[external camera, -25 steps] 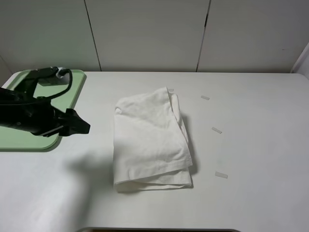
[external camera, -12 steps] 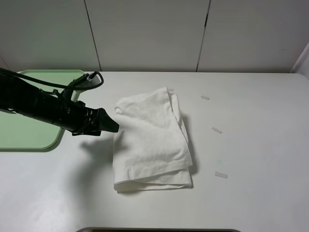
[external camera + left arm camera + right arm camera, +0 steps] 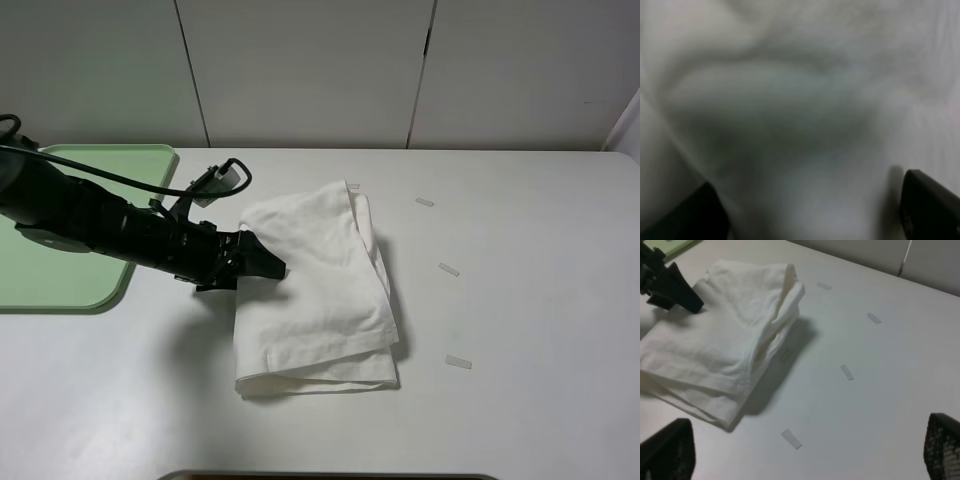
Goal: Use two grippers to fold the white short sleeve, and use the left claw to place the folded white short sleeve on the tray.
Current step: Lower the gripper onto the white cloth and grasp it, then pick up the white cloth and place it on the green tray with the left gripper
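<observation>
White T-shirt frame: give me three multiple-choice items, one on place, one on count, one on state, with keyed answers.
1. Where is the left claw?
A. over the tray
B. at the white T-shirt's left edge
C. out of view

2. How many pale tape strips lie to the right of the shirt?
A. three
B. one
C. six

3. How does the shirt lie?
A. spread flat
B. hanging
C. folded on the table

Answers: 1 B, its tip meets the cloth edge. 2 A, three strips line up there. 3 C, stacked layers show at its edges.

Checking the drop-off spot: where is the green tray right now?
In the exterior high view the tray lies at the table's far left edge, left of the folded white short sleeve, partly under the left arm.
</observation>
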You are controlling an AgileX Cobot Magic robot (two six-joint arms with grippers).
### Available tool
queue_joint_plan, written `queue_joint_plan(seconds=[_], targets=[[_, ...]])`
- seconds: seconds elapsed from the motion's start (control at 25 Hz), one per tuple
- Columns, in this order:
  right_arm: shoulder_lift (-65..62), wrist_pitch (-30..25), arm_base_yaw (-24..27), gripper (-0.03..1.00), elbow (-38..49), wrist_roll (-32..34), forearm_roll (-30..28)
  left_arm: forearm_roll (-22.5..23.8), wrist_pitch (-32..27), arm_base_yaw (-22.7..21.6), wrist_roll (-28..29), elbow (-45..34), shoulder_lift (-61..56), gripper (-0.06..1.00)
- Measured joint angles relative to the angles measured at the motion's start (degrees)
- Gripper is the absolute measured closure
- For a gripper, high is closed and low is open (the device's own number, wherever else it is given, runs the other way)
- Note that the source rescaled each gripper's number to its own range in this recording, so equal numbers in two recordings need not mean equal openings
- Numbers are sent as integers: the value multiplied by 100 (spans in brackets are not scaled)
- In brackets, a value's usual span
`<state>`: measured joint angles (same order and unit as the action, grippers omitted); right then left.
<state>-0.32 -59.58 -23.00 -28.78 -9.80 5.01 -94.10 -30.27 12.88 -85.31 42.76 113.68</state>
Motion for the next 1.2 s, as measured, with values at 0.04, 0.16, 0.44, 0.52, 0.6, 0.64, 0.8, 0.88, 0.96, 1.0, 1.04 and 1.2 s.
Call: queue_joint_plan(seconds=[0.04, 0.16, 0.44, 0.52, 0.6, 0.64, 0.8, 0.88, 0.96, 1.0, 1.04, 1.2], targets=[[0, 0, 0, -3, 0, 0, 0, -175, -62, 49, -86, 41, 75, 26], [0, 0, 0, -3, 0, 0, 0, -463, -265, 295, -211, 192, 374, 26], [0, 0, 0, -3, 0, 0, 0, -545, -24, 539, -243, 330, 500, 52], [0, 0, 0, -3, 0, 0, 0, -451, 86, 563, -250, 352, 491, 75], [0, 0, 0, -3, 0, 0, 0, 769, 580, 584, -269, 533, 43, 91], [0, 0, 0, -3, 0, 0, 0, 917, 663, 584, -253, 557, -26, 91], [0, 0, 0, -3, 0, 0, 0, 1449, 1009, 584, -161, 650, -281, 91], [0, 0, 0, -3, 0, 0, 0, 1931, 1189, 584, -137, 733, -458, 91], [0, 0, 0, -3, 0, 0, 0, 2995, 1485, 498, -50, 898, -792, 91], [0, 0, 0, -3, 0, 0, 0, 4081, 1569, 352, 245, 1013, -902, 91], [0, 0, 0, -3, 0, 0, 0, 4907, 1598, 215, 754, 1106, -920, 91], [0, 0, 0, -3, 0, 0, 0, 7220, 1592, -174, 2727, 1402, -932, 91]])
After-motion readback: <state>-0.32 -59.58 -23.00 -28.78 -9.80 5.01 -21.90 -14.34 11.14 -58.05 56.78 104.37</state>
